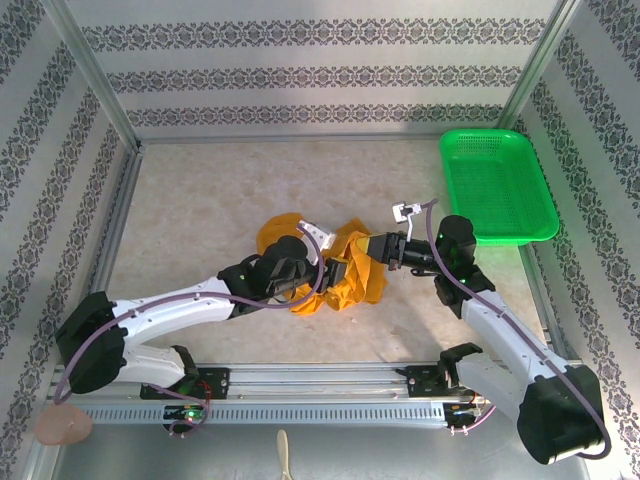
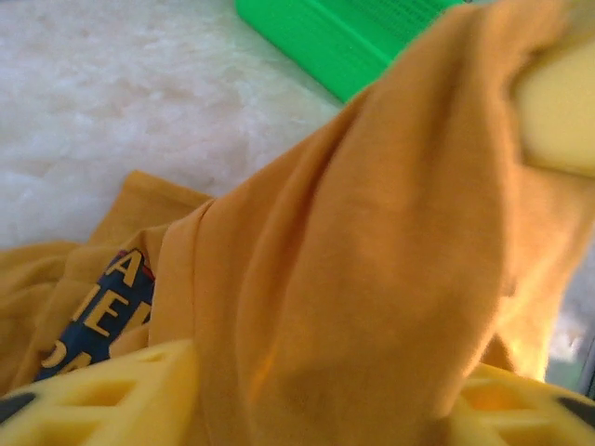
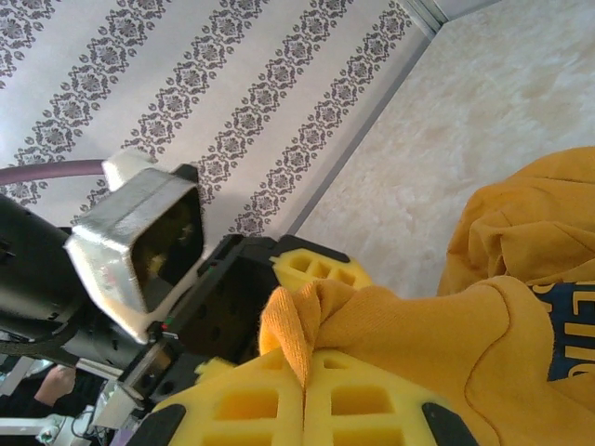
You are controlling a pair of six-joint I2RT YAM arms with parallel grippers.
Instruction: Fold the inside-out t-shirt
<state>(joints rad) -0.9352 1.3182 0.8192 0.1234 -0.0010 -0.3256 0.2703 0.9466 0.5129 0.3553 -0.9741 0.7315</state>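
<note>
At mid-table, your right gripper (image 3: 305, 370) is clamped on the inside-out t-shirt (image 1: 362, 278). Your left gripper (image 1: 336, 272) sits in its folds, and you cannot tell whether it grips.

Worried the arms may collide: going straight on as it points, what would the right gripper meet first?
The t-shirt fold the right gripper pinches; just beyond, probably the left gripper, though depth is unclear.

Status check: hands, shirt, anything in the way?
Right hand shut on t-shirt edge. Left hand in the fabric, grip unclear. Garment bunched mid-table, unfolded. Green basket back right, apart from it.
</note>
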